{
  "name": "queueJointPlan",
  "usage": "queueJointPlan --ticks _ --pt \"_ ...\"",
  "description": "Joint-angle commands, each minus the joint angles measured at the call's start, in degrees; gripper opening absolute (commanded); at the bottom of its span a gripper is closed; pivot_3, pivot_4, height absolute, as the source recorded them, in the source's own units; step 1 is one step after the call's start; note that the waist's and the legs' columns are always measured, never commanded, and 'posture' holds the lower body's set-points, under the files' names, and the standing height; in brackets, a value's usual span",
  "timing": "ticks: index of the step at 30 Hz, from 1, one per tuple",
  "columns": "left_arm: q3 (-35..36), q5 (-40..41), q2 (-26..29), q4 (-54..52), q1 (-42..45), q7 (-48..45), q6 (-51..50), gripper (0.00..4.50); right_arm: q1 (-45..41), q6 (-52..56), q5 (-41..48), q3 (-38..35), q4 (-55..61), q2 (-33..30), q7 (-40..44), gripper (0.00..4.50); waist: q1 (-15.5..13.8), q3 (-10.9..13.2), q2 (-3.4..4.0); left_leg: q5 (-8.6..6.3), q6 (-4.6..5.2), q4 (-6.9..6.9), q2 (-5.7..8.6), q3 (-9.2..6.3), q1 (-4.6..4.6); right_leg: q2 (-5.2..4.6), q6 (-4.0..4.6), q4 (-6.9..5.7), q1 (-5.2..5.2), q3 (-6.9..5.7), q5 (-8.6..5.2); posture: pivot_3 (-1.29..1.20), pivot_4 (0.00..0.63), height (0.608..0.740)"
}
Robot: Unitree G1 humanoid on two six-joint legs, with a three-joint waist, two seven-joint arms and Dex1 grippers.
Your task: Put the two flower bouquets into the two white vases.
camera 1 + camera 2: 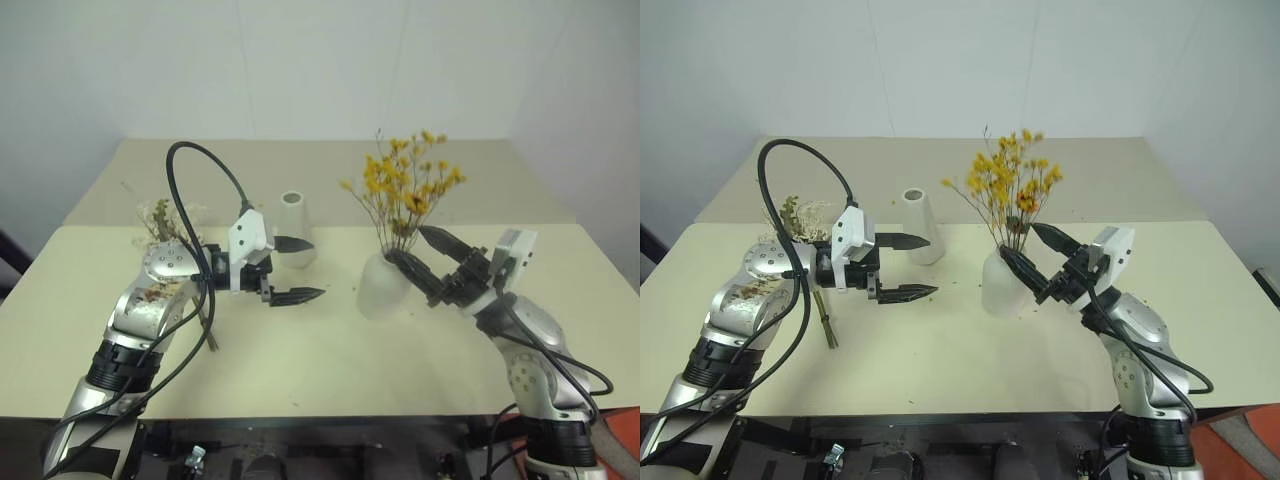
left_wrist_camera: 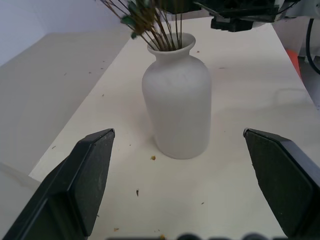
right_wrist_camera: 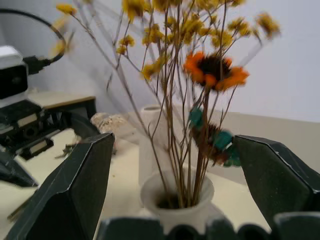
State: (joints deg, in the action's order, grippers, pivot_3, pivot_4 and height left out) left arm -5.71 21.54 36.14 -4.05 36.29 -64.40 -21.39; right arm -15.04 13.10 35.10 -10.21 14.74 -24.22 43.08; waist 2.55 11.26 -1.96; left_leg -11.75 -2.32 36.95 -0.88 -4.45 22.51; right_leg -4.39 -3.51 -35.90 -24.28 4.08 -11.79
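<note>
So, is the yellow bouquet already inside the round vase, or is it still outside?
Inside. The yellow bouquet has its stems in the mouth of the round vase, which stands upright, and the right gripper has open jaws around the stems.

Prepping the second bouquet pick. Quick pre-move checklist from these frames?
1. Yellow bouquet stems seated in squat vase: ok.
2. Right gripper open, jaws either side of the stems, not clamped: ok.
3. Squat vase upright: ok.
4. Left gripper open and empty: ok.
5. Tall vase upright and empty: ok.
6. Mixed bouquet lying on the table behind the left arm, stem exposed: graspability cannot tell.
</note>
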Motion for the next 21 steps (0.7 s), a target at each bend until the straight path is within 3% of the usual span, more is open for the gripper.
queueJointPlan --ticks 1,6,10,13,16,19,21 --pt "3.4 0.9 1.4 -3.9 -2.1 2.1 -0.5 4.50 2.9 1.7 1.6 -3.6 5.6 -5.2 1.9 4.49 0.1 0.0 0.00 0.00 0.00 -0.01 0.00 0.01 0.00 0.00 -0.01 0.01 0.00 0.01 0.00 0.00 0.150 0.740" --pt "8.6 -0.3 2.1 -11.4 -8.2 13.1 -7.1 4.50 9.4 5.9 3.6 -9.2 10.2 -16.1 5.9 4.49 0.0 0.0 0.00 0.00 0.00 -0.02 0.00 0.01 0.00 -0.03 -0.02 0.01 0.01 0.02 -0.02 0.00 0.150 0.740" --pt "12.5 -0.4 0.2 -19.5 -12.0 25.0 -17.8 4.50 13.5 9.5 5.8 -12.6 13.4 -24.4 11.3 4.49 -0.1 0.0 -0.01 0.00 0.00 0.00 -0.01 0.01 -0.13 -0.01 -0.07 0.01 0.17 0.02 -0.05 0.00 0.150 0.740" --pt "15.8 -0.9 -3.4 -27.3 -12.5 37.0 -33.0 4.50 13.6 10.6 5.8 -12.5 15.7 -28.3 12.8 4.49 0.0 0.0 -0.04 0.00 0.00 0.01 -0.01 0.02 -0.14 -0.02 -0.08 0.01 0.18 0.03 -0.05 0.00 0.150 0.740" --pt "14.4 -6.9 -5.8 -34.2 -10.5 48.9 -48.5 4.50 11.4 12.1 6.9 -11.1 16.8 -29.8 13.1 4.49 0.0 0.0 -0.08 0.00 0.00 0.02 0.00 0.00 -0.14 -0.01 -0.09 0.01 0.19 0.02 -0.05 0.00 0.150 0.740" --pt "14.6 -10.5 -8.5 -36.1 -5.0 55.9 -65.9 4.50 8.5 14.1 6.8 -9.0 17.0 -30.7 13.0 4.49 -0.1 0.0 -0.11 0.00 -0.01 0.05 0.03 -0.01 -0.13 -0.01 -0.10 0.00 0.19 0.01 -0.05 0.00 0.150 0.740" --pt "16.0 -11.6 -10.1 -34.3 -3.2 59.0 -70.7 4.50 7.1 14.3 6.4 -7.7 16.5 -31.0 13.5 4.49 -0.1 0.0 -0.13 0.00 -0.01 0.06 0.04 -0.02 -0.13 -0.01 -0.11 0.01 0.20 0.00 -0.05 0.00 0.150 0.740"
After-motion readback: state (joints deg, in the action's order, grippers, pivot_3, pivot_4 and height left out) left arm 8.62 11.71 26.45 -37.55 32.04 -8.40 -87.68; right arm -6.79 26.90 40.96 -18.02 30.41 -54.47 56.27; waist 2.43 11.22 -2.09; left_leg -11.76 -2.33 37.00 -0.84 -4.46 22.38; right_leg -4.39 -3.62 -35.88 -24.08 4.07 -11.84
